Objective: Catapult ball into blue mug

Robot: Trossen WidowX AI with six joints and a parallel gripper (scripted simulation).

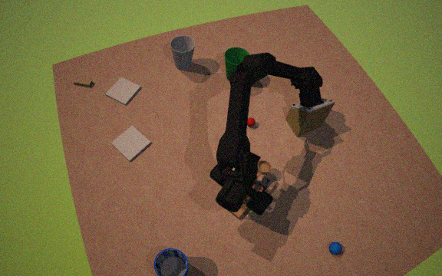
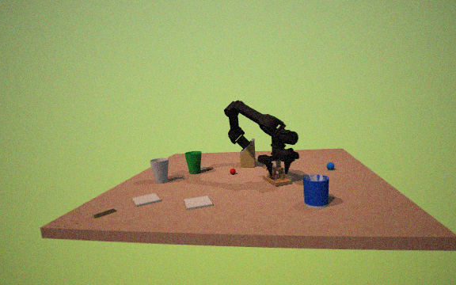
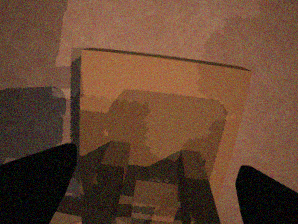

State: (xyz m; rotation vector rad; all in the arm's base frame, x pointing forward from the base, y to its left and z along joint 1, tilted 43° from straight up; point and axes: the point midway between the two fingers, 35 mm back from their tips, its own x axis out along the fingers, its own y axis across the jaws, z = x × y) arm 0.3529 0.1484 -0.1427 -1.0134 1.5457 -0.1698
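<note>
The wooden catapult (image 1: 239, 213) (image 2: 278, 182) (image 3: 150, 75) stands on the table below my gripper (image 2: 279, 172) (image 3: 157, 165). The gripper points down and is open, one finger on each side of the catapult, with gaps beside its base in the wrist view. The arm hides much of the catapult in the top view; its round cup (image 1: 264, 166) shows beside the arm, with no ball visible in it. A red ball (image 1: 251, 122) (image 2: 233, 171) and a blue ball (image 1: 335, 248) (image 2: 330, 165) lie apart on the table. The blue mug (image 1: 171, 264) (image 2: 316, 191) stands upright.
A green cup (image 1: 236, 57) (image 2: 193, 162) and a grey cup (image 1: 183, 54) (image 2: 160, 171) stand upright. Two pale square tiles (image 1: 123, 90) (image 1: 131, 142) (image 2: 146, 199) (image 2: 198, 203) lie flat. A small dark bar (image 1: 84, 83) (image 2: 104, 214) lies near the table's edge. The arm rises from a wedge-shaped mount (image 1: 301, 120) (image 2: 248, 158).
</note>
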